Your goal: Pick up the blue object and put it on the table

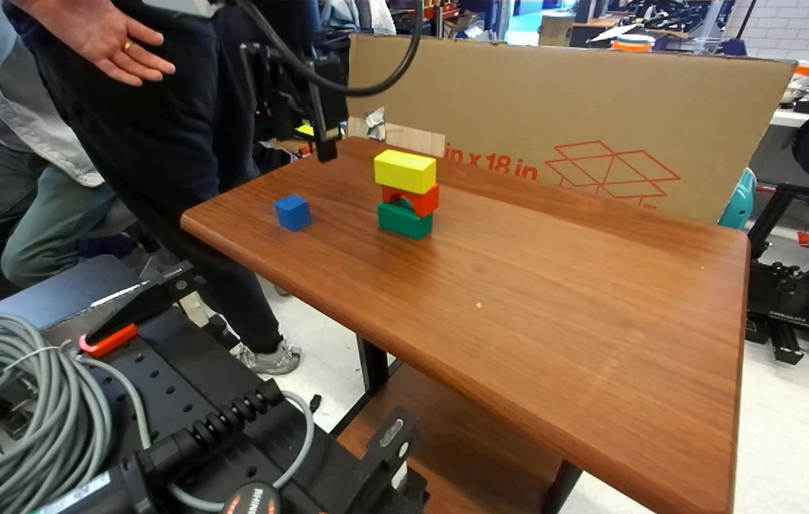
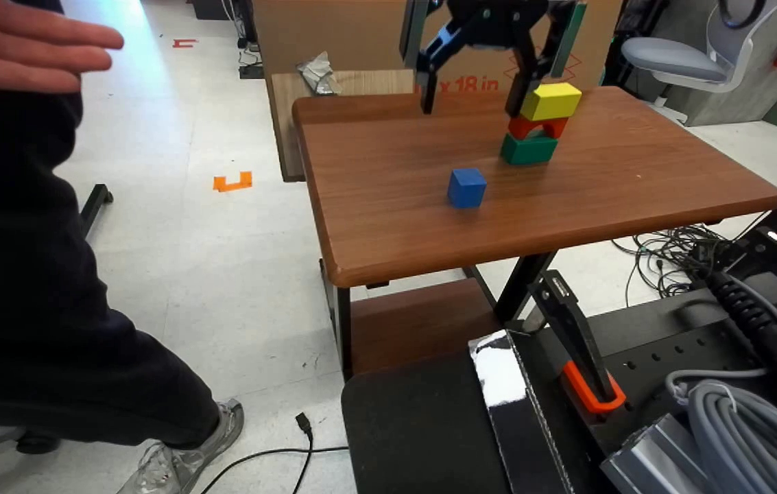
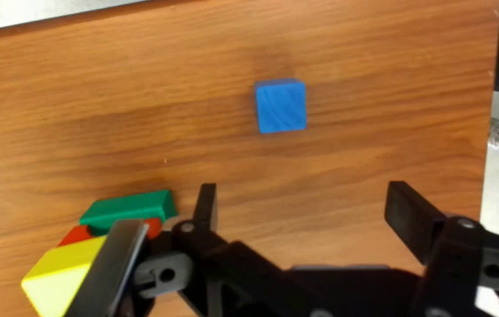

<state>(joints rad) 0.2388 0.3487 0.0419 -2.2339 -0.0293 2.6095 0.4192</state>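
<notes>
The gripper (image 3: 304,196) hangs empty, jaws spread wide, seemingly to straddle the blue cube (image 3: 281,106) on the table (image 3: 143,132) at the wrist view's upper centre, apart from the stacked blocks (image 3: 73,257), though hover height is hard to judge.

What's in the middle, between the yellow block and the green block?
A red arch-shaped block: it sits on the green block, with the yellow block on top. Both exterior views show it.
</notes>
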